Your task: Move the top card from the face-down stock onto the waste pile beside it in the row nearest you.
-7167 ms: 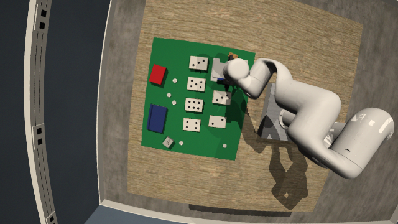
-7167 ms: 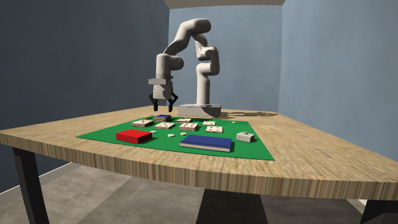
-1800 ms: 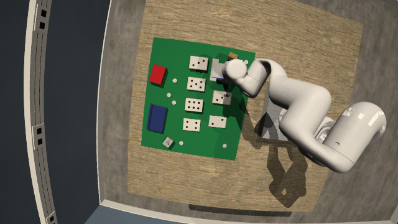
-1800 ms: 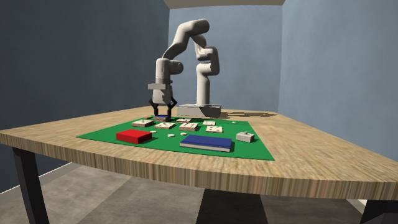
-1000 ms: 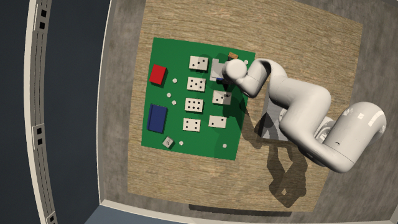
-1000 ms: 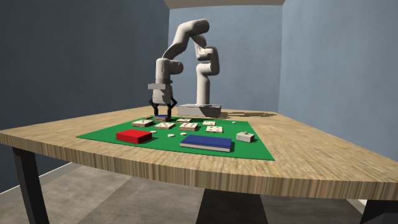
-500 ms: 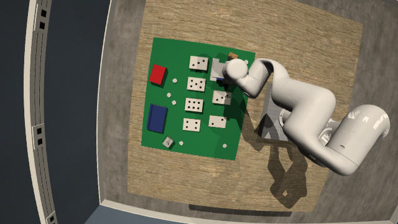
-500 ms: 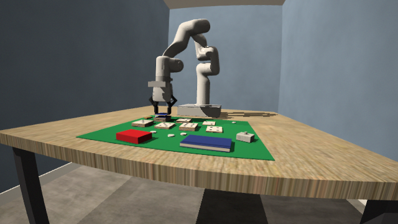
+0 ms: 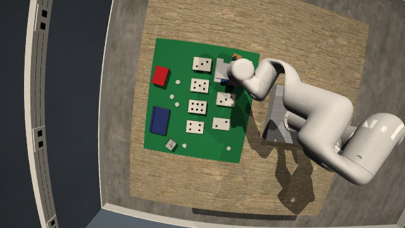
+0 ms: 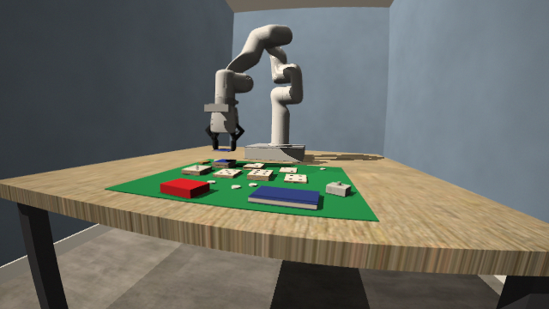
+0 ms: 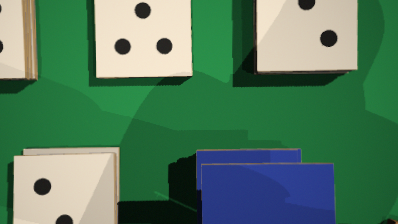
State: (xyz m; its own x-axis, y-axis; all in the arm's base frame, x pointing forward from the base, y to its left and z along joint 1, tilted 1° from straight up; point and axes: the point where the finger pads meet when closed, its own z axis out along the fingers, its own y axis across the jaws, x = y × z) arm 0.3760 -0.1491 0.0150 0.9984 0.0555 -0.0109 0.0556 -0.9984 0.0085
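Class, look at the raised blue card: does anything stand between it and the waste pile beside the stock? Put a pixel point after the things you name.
Nothing visible does: between the raised blue card (image 9: 224, 80) (image 10: 222, 149) (image 11: 267, 197) and the waste pile (image 9: 225, 99) (image 10: 254, 166) (image 11: 75, 175), only shadowed green mat (image 9: 175, 52) (image 10: 141, 184) (image 11: 155, 150) shows.

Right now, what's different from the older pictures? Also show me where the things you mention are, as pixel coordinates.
The gripper (image 10: 224, 148) went down to the stock (image 10: 224, 163), took hold of its top blue card (image 10: 222, 150) (image 11: 267, 195) and lifted it up. The red box (image 9: 161, 76) (image 10: 184, 188) and blue box (image 9: 159, 120) (image 10: 284, 197) stayed put.
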